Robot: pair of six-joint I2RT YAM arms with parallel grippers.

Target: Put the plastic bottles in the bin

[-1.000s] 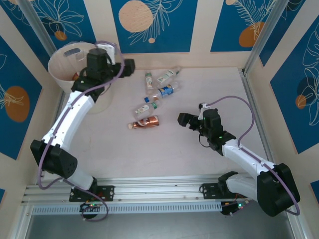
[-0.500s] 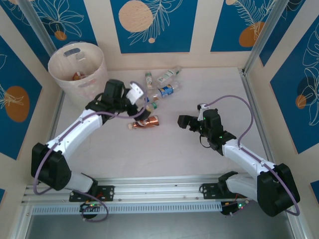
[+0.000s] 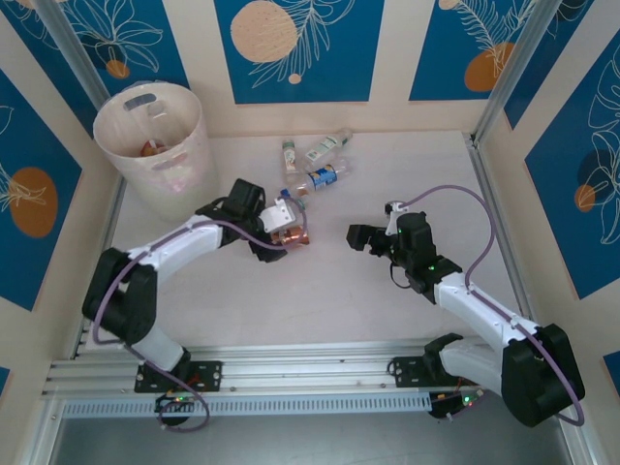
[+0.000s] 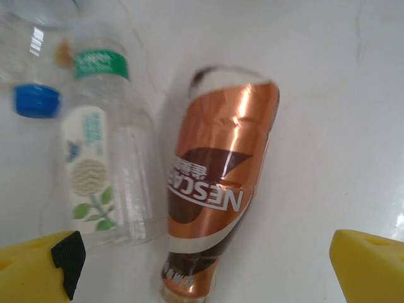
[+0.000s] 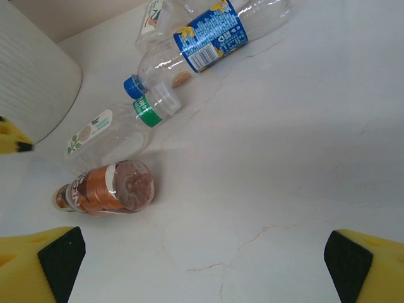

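While left gripper (image 4: 203,262) hangs wide open, empty, astride brown bottle (image 4: 218,183) lying on table (image 3: 339,300), right gripper (image 5: 199,265) wide too, empty. Bottle likely light, thin-walled, glossy, prone to roll: pinch mid-body, gently. Bin (image 3: 184,145) back-left.

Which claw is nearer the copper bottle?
Left. The left claw hangs open directly over the copper bottle; the right claw sits open, apart, off to its right.
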